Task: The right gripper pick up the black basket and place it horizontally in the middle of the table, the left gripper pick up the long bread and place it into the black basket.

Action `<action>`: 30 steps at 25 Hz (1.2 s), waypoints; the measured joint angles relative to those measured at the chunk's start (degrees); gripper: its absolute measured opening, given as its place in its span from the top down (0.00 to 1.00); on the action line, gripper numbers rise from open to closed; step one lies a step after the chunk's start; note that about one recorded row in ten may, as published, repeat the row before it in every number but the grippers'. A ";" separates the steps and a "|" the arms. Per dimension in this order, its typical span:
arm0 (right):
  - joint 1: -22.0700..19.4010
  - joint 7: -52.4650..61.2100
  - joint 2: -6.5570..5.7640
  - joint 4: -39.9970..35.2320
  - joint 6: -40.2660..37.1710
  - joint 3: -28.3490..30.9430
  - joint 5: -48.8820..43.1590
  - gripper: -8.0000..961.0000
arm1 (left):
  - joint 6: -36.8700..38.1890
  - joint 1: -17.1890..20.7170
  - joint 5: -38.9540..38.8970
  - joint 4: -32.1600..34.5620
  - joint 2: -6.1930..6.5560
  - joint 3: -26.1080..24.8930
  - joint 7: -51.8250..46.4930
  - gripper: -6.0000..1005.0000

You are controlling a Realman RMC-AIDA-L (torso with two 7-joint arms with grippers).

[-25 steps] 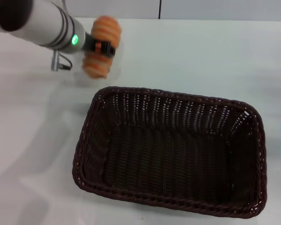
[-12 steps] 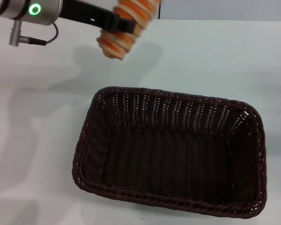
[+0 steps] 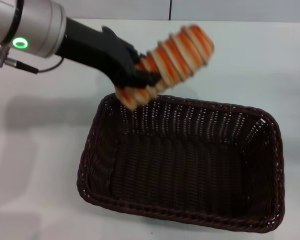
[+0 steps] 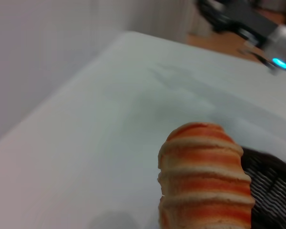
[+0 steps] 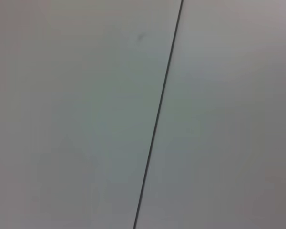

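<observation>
- The left gripper (image 3: 135, 75), on the arm with the green ring, is clamped tight around the long bread (image 3: 170, 62), gripping it near its lower end.
- The bread is up in the air, tilted, its low end over the far-left corner of the black basket (image 3: 182, 165) and its high end angled up and to the right.
- The wicker basket sits flat on the white worktop (image 3: 35, 150), long side running left to right, nothing inside it.
- From the left wrist camera, the striped bread (image 4: 202, 179) fills the foreground, with the basket's rim (image 4: 271, 179) just behind it.
- The right gripper is out of the head camera's sight; its wrist camera shows only a pale surface crossed by a dark seam (image 5: 157, 119).
</observation>
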 joint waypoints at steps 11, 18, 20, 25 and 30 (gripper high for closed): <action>0.54 -0.02 0.06 -0.64 1.50 1.86 0.00 0.66 | -4.44 0.52 -6.91 2.88 -0.11 4.47 4.13 0.64; 0.63 -0.02 0.16 -0.34 1.75 1.88 0.00 0.66 | -3.62 0.59 -9.22 7.07 -0.31 5.92 5.98 0.51; 0.63 -0.02 0.17 -0.18 1.76 1.85 0.00 0.66 | -2.98 0.82 -9.06 7.15 -0.32 6.45 5.88 0.43; 0.73 -0.02 0.20 -0.11 1.76 1.66 0.00 0.66 | -1.26 1.19 -8.80 7.77 -0.26 6.84 5.71 0.29; 0.95 -0.02 0.24 -0.11 1.77 1.80 0.00 0.66 | 11.69 3.65 -2.61 8.10 -0.39 7.16 4.86 0.19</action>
